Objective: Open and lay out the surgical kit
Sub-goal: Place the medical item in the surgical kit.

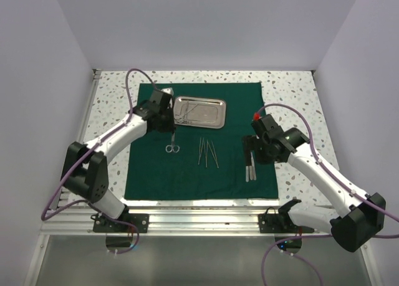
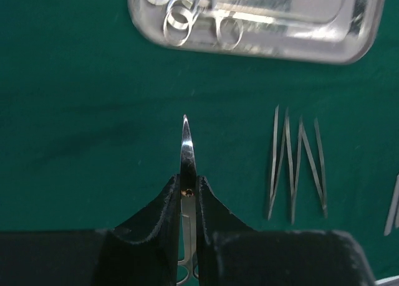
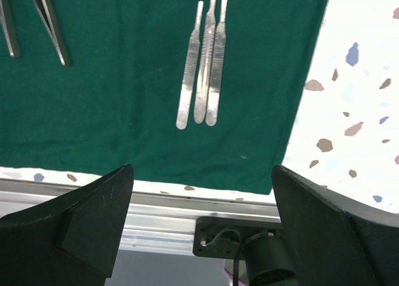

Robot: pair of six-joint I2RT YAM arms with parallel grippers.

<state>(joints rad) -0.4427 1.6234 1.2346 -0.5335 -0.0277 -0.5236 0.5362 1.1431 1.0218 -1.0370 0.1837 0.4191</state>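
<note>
The left gripper is pinched tight on a pair of scissors, right at the pivot. The blades point toward the tray and the finger rings trail back under the fingers. From the wrist view I can't tell whether the scissors are already resting on the green cloth or hanging just above it.

My guess is that they are being set down as the next item in the row, to the left of the tweezers. To do it well, I'd lower them until they lie flat and in line with the tweezers, keeping the gap there is now. Then spread the fingers only slightly and lift straight up, so the blades don't swing or catch the cloth.

The right gripper is spread wide and holds nothing. It hovers near the cloth's front right corner.

- One cloth, spread flat on the speckled table.
- One tray at the far side of the cloth, with ring-handled tools inside, too blurred to count.
- One pair of scissors in the grip.
- What looks like three tweezers.
- Three flat metal handles, side by side and touching.
</note>
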